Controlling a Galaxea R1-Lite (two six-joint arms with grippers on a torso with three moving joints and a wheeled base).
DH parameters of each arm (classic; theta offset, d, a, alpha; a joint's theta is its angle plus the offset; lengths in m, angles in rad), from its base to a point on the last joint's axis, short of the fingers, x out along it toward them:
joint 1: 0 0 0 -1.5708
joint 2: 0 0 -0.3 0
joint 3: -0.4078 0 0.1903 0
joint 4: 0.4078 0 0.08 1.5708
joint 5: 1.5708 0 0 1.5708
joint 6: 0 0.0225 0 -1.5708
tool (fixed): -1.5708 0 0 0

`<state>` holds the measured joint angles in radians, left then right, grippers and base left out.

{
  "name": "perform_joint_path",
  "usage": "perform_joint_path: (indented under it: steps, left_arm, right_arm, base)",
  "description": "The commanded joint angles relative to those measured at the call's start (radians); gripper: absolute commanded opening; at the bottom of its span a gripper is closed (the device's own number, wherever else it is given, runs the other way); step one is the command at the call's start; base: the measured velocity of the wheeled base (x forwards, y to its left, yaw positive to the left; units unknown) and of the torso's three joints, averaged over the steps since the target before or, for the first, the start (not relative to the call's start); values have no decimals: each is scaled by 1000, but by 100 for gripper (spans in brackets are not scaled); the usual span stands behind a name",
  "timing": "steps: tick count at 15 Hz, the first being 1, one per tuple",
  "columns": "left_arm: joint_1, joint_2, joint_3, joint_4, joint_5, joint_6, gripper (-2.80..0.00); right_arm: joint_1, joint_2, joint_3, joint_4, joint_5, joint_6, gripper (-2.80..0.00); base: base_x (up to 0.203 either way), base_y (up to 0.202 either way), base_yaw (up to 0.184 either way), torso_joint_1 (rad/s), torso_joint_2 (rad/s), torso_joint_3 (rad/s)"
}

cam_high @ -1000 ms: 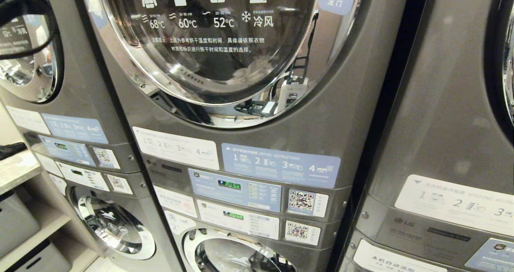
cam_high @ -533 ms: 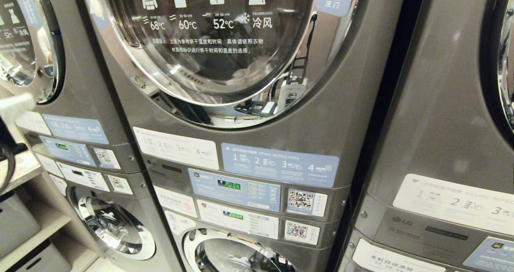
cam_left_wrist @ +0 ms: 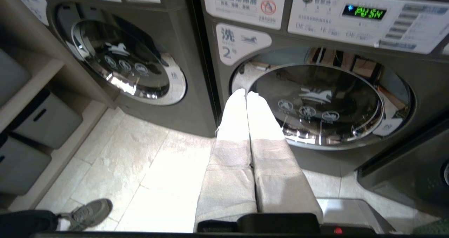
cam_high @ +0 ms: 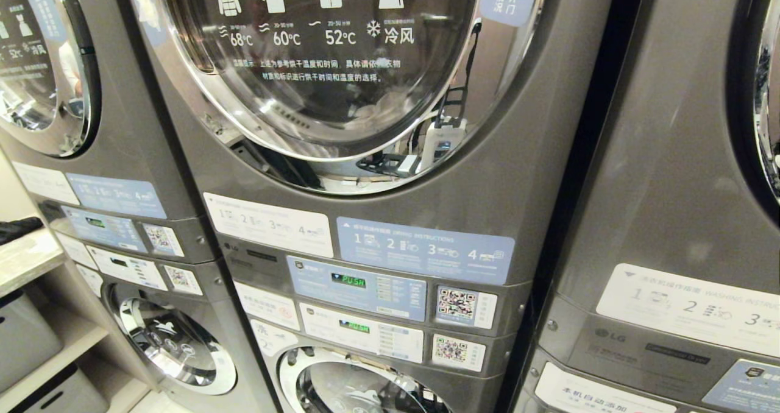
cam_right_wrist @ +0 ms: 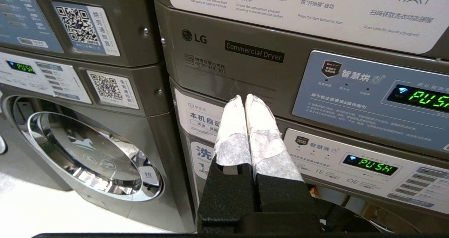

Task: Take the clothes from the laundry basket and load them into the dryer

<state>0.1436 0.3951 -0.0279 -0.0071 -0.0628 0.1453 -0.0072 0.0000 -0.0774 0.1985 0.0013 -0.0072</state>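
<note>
A row of grey stacked laundry machines fills the room. The dryer door (cam_high: pixel 317 66) is closed, with pale cloth inside. Below it, the left gripper (cam_left_wrist: pixel 245 94) and right gripper (cam_right_wrist: pixel 244 99) are each closed, empty, probably because loading is finished. No basket is visible.

A: What does the dryer door (cam_high: pixel 317 53) read?
B: "68°C, 60°C, 52°C, 冷风".
A: And at five o'clock from it?
B: A blue strip (cam_high: pixel 425 250) numbered 1–4; below, a display (cam_high: pixel 348 280) reads "PUSH". Right-hand machine: "LG", "Commercial Dryer" plate (cam_right_wrist: pixel 254 51).
</note>
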Motion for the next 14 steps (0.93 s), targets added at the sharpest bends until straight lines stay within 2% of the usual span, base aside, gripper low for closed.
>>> perform_joint_path:
  steps: [1,3,4,8,13,14]
  left_arm:
    - [-1,-116,3,71,5,-2,-280]
    - [-2,-114,5,71,6,-4,-280]
    - [-25,-114,5,70,6,-6,-280]
    - [-189,-143,3,75,6,-30,-280]
    - [-156,-393,5,72,15,-41,-280]
    - [-152,-400,5,71,38,-75,-280]
  right_arm:
    - [0,0,-1,1,0,0,-280]
    - [0,0,-1,1,0,-3,-280]
    - [0,0,-1,1,0,-2,-280]
    - [0,0,-1,1,0,-2,-280]
    - [0,0,-1,1,2,-12,-280]
    - [0,0,-1,1,5,-11,-280]
  base:
    - [0,0,0,0,0,0]
    - [0,0,0,0,0,0]
    - [0,0,0,0,0,0]
    - [0,0,0,0,0,0]
    - [0,0,0,0,0,0]
    - [0,0,0,0,0,0]
